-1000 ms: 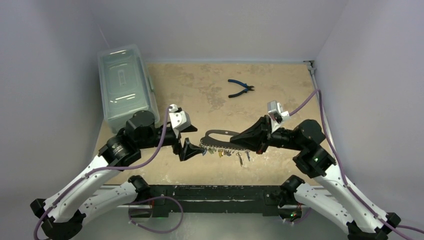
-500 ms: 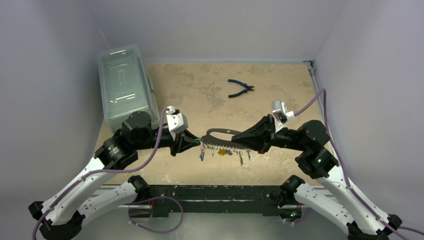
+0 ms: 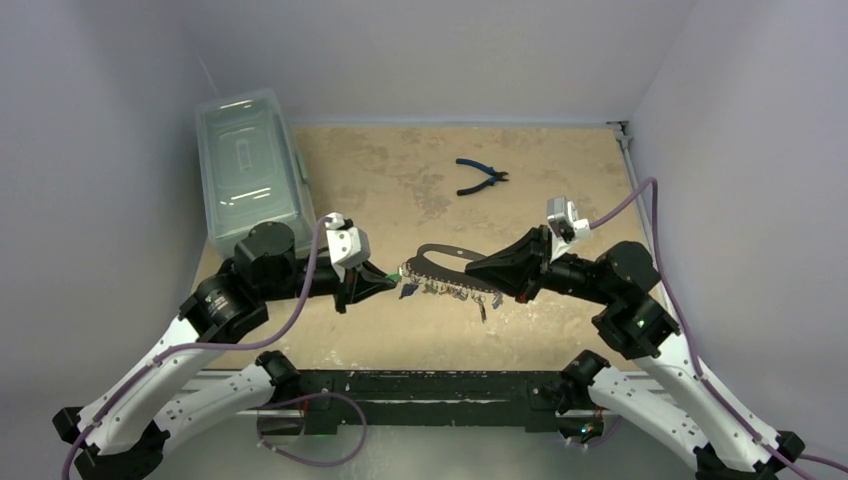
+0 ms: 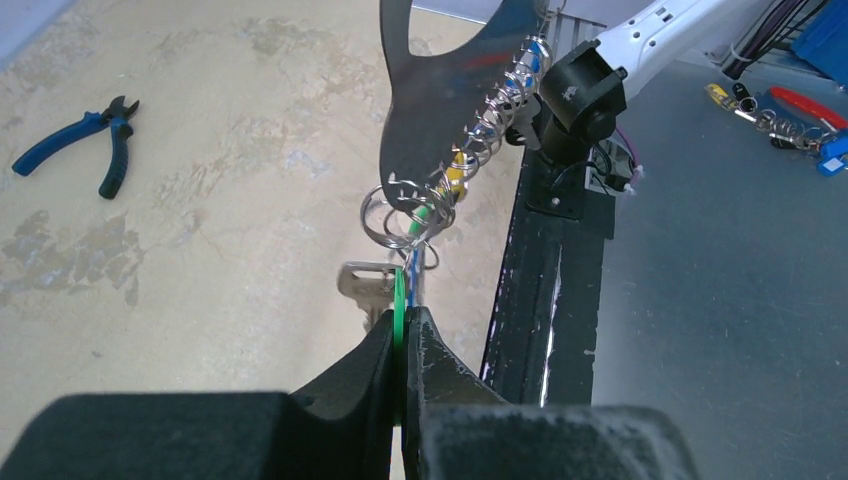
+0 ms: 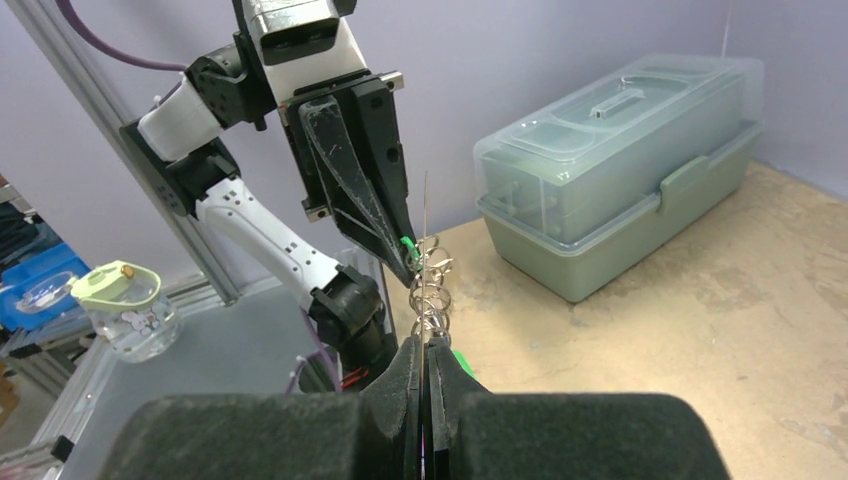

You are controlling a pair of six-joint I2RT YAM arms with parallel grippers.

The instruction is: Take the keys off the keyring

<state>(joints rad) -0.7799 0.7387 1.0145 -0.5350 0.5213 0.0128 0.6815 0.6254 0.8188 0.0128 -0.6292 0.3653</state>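
Observation:
The keyring [image 3: 440, 262] is a flat grey oval loop held above the table between my two arms. Small wire rings [image 4: 478, 130] line its lower edge, and several tiny keys [image 3: 445, 291] dangle from them. My right gripper [image 3: 478, 271] is shut on the loop's right end, which shows edge-on in the right wrist view [image 5: 424, 215]. My left gripper [image 4: 405, 322] is shut on the green key [image 4: 400, 295] at the loop's left end. A silver key [image 4: 364, 284] and a blue one hang just beside that grip. A yellow key [image 4: 456, 180] sits further along the row.
Blue-handled pliers [image 3: 482, 177] lie at the back of the table. A clear lidded box [image 3: 253, 170] stands along the left edge. A small jar [image 5: 124, 304] sits off the table, beyond the black front rail [image 4: 540, 260].
My left gripper was open beside the key row; it has shut on the green key and drawn slightly left. The right gripper has lifted the keyring a little.

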